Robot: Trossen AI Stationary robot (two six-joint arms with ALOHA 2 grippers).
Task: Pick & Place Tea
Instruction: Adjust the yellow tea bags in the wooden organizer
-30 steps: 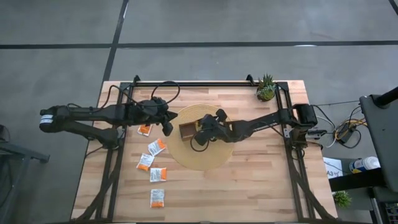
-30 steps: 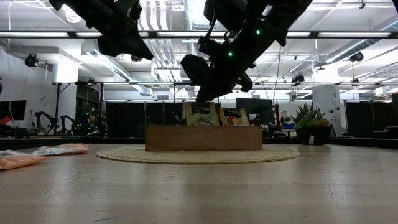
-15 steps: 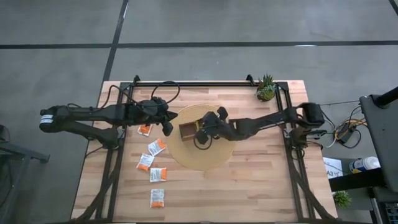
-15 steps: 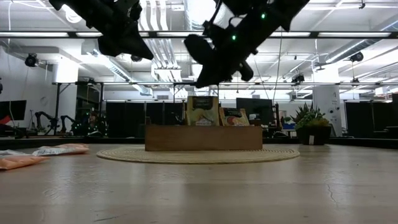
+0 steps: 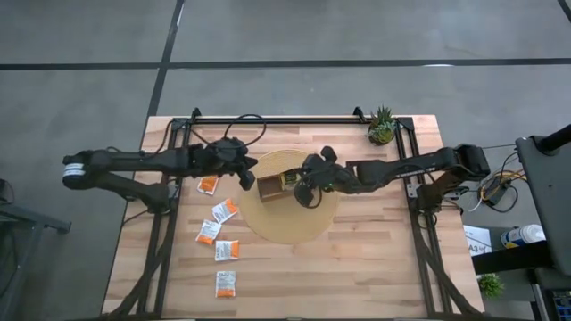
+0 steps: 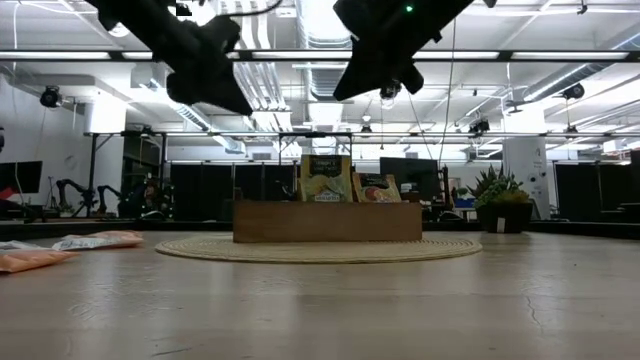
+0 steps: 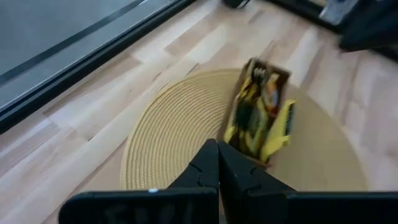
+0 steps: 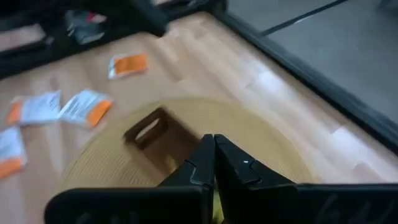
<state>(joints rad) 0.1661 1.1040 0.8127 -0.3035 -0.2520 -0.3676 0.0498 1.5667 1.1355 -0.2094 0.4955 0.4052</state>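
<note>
Right gripper, dark, two-fingered, is hovering over the tray with fingers pressed together, gripping nothing. Left gripper, also dark and pinched closed on nothing, is hanging just beyond the mat's left rim.

Light slatted wooden table: carrying everything listed.

Round woven straw mat: lying near the table's centre, toward the far edge.

Brown wooden compartment tray: sitting on the mat; yellow-green paper sachets are standing upright inside it.

Small potted green plant: standing at the far right corner.

White-and-orange flat paper tea sachets: five are lying loose in a row from the mat's left side toward the near edge, well apart from the tray. Judged light, thin, flexible and fairly slick; best pinched at a raised edge or corner, since a flat packet offers little to grip.
</note>
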